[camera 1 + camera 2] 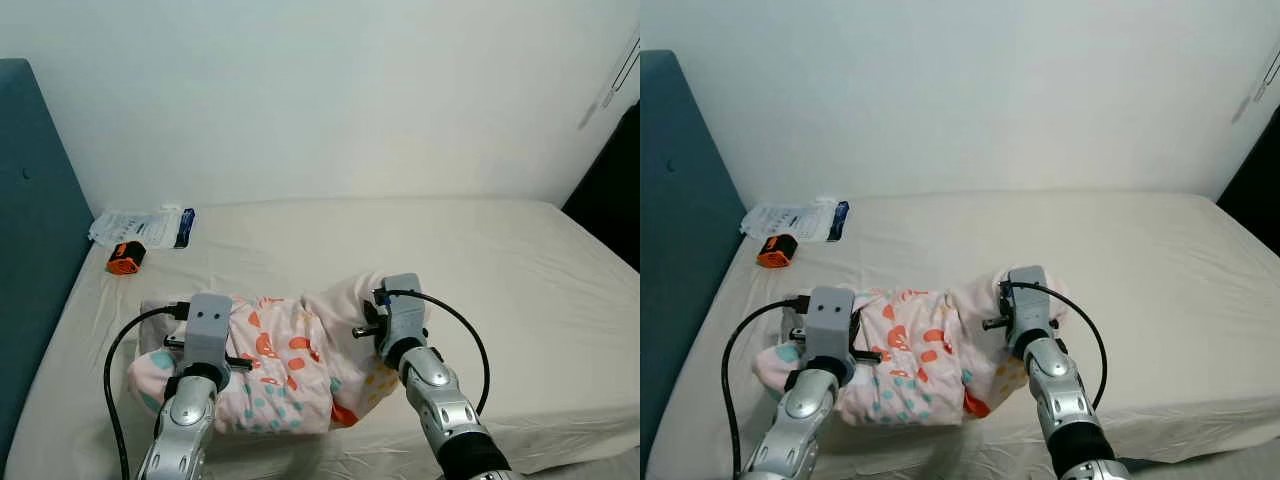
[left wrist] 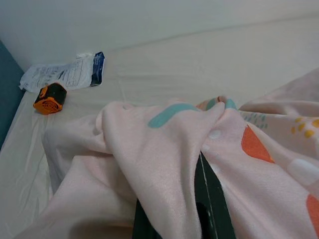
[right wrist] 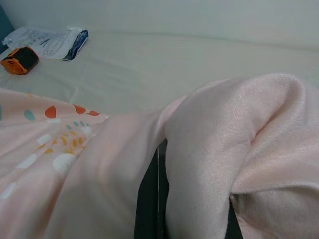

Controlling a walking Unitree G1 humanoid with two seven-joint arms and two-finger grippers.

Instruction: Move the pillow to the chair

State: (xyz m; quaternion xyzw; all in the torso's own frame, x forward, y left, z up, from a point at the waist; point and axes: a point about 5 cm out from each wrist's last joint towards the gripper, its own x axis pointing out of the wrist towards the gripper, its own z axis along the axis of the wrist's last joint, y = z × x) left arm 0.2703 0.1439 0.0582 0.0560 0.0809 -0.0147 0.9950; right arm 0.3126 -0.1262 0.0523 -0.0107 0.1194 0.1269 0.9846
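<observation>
A pink pillow (image 1: pixel 285 365) printed with orange, teal and yellow spots hangs bunched in the air over the front edge of the bed (image 1: pixel 470 240). My left gripper (image 1: pixel 218 348) presses into the pillow's left end and is shut on a fold of its fabric. In the left wrist view a black finger (image 2: pixel 212 201) shows under the draped cloth. At the pillow's right end my right gripper (image 1: pixel 383 322) is also shut on the fabric. The right wrist view has a plain pink fold (image 3: pixel 224 149) pinched between the black fingers (image 3: pixel 148 199).
A small orange and black device (image 1: pixel 124 258) and a flat plastic packet (image 1: pixel 143 226) lie at the bed's far left corner. The teal headboard (image 1: pixel 35 250) runs along the left. White wall stands behind the bed, and something dark (image 1: pixel 612 190) stands at the right.
</observation>
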